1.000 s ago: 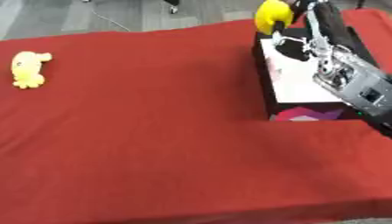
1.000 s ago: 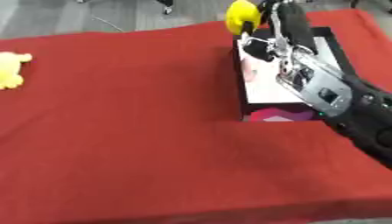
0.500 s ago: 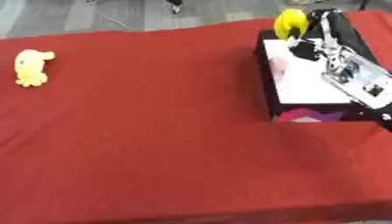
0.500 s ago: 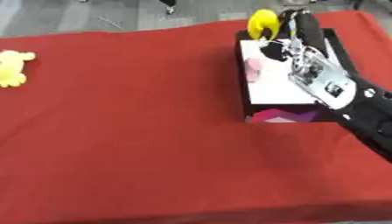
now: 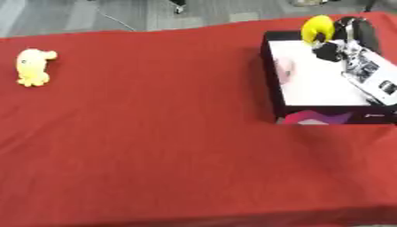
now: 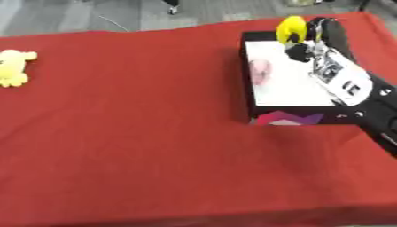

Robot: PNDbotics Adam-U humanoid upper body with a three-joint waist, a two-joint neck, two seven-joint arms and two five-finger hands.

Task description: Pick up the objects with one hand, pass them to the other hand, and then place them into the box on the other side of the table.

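Upper right of the left eye view: the right robot hand (image 5: 341,44) reaches over the far end of the box (image 5: 271,77), fingers curled round a yellow object (image 5: 318,29). The object sits above the box's far rim, not yet down on the white floor inside; my reading is that it is held there to be let go into the box. A pale pink thing (image 5: 285,68) already lies inside, near the left wall. At upper left of the frame a yellow plush toy (image 5: 33,66) rests alone on the red bench (image 5: 155,133), well apart from the box, probably the next item to fetch.

Right eye view: same layout, seen slightly shifted. The forearm enters from the right edge and runs diagonally across the box. Grasp on the yellow object looks unchanged between views. The left robot hand shows in neither view.
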